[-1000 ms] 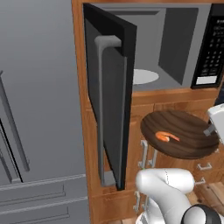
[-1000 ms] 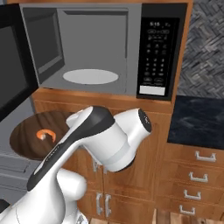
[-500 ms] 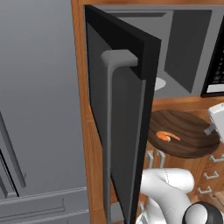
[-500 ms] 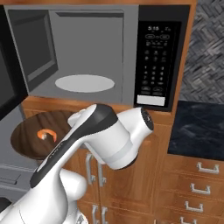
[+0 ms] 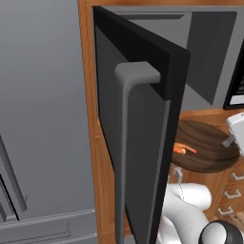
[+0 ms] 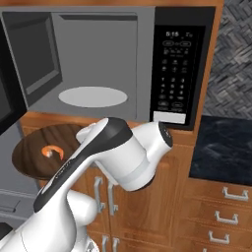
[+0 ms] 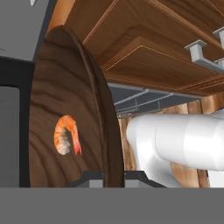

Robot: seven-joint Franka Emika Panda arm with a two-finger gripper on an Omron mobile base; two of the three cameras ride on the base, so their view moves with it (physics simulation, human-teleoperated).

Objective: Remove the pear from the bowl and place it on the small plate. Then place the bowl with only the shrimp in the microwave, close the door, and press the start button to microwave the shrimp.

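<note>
1. Holding the bowl by its rim, the fingers were clamped shut on the edge; the rim ran down between the two dark tips in the hand view.
2. Bowl sat in the air below the microwave opening, in front of the wooden cabinet fronts, not yet inside.
3. Shrimp lay alone in the bowl, near its middle; seen as a small orange curl in the right base view and partly hidden behind the door edge in the left base view.
4. Door stood swung open to the left, its edge toward the camera, grey bar handle running down its face.
5. Microwave cavity was open, with grey walls and a pale round turntable on its floor, nothing on it.
6. Black control strip sat on the right of the cavity, with a keypad and a light bar at the bottom.
7. Grey fridge stood left of the door.
8. Dark surface lay right of the microwave, with drawers beneath it and a woven grey wall behind.
</note>
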